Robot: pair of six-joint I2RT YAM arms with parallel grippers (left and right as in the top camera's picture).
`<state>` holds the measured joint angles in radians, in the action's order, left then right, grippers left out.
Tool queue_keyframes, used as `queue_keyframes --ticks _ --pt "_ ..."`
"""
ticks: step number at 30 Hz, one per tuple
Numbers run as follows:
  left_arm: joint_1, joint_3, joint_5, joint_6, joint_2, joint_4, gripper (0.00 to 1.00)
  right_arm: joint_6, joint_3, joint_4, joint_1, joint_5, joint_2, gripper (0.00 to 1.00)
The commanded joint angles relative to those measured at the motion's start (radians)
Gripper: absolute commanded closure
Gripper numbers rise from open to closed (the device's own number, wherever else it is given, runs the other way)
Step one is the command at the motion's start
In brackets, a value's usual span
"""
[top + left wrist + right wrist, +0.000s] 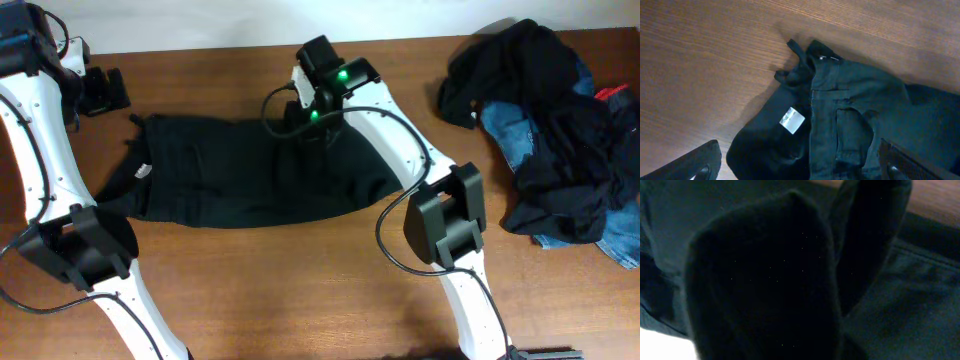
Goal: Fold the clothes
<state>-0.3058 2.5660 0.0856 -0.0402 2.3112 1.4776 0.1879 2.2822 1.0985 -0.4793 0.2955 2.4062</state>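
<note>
The right tool [306, 128] is closed, raised over the black trousers [240, 175] spread flat on the counter [300, 300]; whether it pinches fabric cannot be told. The left tool [103, 90] stands wide and empty by the waistband [827, 60], a white label [792, 120] showing below it. Well off the right tool's right, the other clothes [560, 150] lie heaped, blue jeans [505, 130] among them.

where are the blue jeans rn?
Overhead view: blue jeans lie heaped at the table's far right, partly under black garments, well clear of the spread black trousers.
</note>
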Motion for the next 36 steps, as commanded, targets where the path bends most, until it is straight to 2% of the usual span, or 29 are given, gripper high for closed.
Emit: queue_keyframes --ticks 1,10,21,22,23,24,25,26,27,36 --pt "0.004 0.017 -0.003 0.007 -0.028 0.000 0.01 0.024 0.010 -0.045 -0.018 -0.005 0.008 0.96" --pt "0.004 0.017 -0.003 0.007 -0.028 0.000 0.01 0.039 0.010 -0.079 -0.038 0.010 0.027 0.96" --pt "0.004 0.017 -0.003 0.007 -0.028 0.000 0.01 0.039 0.010 -0.179 -0.156 -0.058 0.033 0.95" --pt "0.004 0.017 -0.003 0.007 -0.028 0.000 0.01 0.039 0.010 -0.180 -0.167 -0.070 0.037 0.92" --pt "0.004 0.017 -0.003 0.007 -0.028 0.000 0.01 0.039 0.010 -0.180 -0.177 -0.077 0.038 0.79" --pt "0.004 0.017 -0.003 0.007 -0.028 0.000 0.01 0.039 0.010 -0.180 -0.188 -0.088 0.043 0.63" --pt "0.004 0.017 -0.003 0.007 -0.028 0.000 0.01 0.039 0.010 -0.180 -0.197 -0.098 0.046 0.35" --pt "0.004 0.017 -0.003 0.007 -0.028 0.000 0.01 0.039 0.010 -0.180 -0.205 -0.107 0.048 0.14" --pt "0.004 0.017 -0.003 0.007 -0.028 0.001 0.01 0.039 0.010 -0.180 -0.212 -0.115 0.050 0.03" --pt "0.004 0.017 -0.003 0.007 -0.028 0.000 0.01 0.039 0.010 -0.183 -0.235 -0.120 0.053 0.01"
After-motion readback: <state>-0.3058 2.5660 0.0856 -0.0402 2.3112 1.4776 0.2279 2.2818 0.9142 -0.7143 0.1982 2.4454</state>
